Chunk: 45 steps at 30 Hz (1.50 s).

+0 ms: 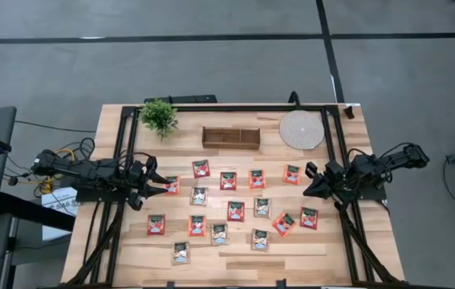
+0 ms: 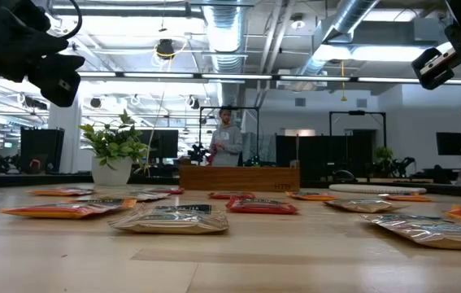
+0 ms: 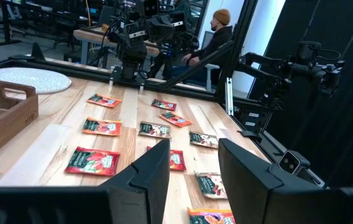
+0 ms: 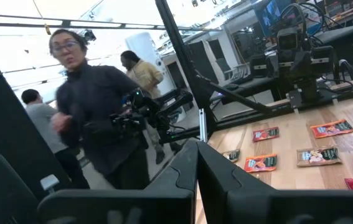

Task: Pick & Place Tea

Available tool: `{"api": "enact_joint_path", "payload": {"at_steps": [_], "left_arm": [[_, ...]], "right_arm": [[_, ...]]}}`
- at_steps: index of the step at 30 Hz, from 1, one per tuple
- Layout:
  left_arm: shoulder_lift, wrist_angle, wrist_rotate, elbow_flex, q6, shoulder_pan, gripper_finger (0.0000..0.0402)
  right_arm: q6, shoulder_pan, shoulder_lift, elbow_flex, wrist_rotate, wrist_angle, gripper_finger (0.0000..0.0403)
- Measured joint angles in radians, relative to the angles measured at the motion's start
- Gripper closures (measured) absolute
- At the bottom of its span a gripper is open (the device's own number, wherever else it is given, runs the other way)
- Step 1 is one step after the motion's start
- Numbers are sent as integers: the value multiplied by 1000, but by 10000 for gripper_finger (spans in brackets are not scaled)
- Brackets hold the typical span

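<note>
From above, the tea sachets (image 1: 236, 210) lie scattered flat across the middle of the table (image 1: 371, 257), red, orange and pale ones mixed, none yet in the wooden tray (image 1: 231, 137) that sits at the far edge between a small potted plant (image 1: 160, 116) and a round pale disc (image 1: 301, 129). The left hand (image 1: 161, 186) hovers at the left side with one orange sachet just beside its tips; the right hand (image 1: 311, 180) waits at the right side near the sachets there. At table height the sachets (image 2: 173, 220) look thin, slightly puffed and crinkly, so they are likely very light, limp and a little slick; a pinch across one raised edge or corner seems safer than pressing down on the flat face. People stand in the room behind. The left wrist view shows that hand's two fingers (image 3: 154, 174) standing apart with nothing between them, sachets spread on the wood ahead. The right wrist view shows that hand's fingers (image 4: 185, 171) pressed together and empty, a few sachets (image 4: 261, 162) farther off and a person passing close behind the frame.
</note>
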Motion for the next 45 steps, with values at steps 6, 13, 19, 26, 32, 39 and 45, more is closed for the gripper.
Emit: {"api": "enact_joint_path", "payload": {"at_steps": [6, 13, 19, 26, 32, 39, 45], "left_arm": [[0, 0, 0, 0, 0, 0, 273], [0, 0, 0, 0, 0, 0, 273], [0, 2, 0, 0, 0, 0, 273], [0, 36, 0, 0, -91, 0, 273], [0, 61, 1, 0, -285, 0, 273], [0, 69, 3, 0, -342, 0, 273], [0, 70, -1, 0, -341, 0, 273]], "right_arm": [[0, 0, 0, 0, 0, 0, 403], [0, 0, 0, 0, 0, 0, 403], [0, 0, 0, 0, 0, 0, 403], [0, 0, 0, 0, 0, 0, 403], [0, -9, 0, 0, 84, 1, 403], [0, -14, 0, 0, 135, 1, 403], [41, -14, 0, 0, 134, 2, 403]]}}
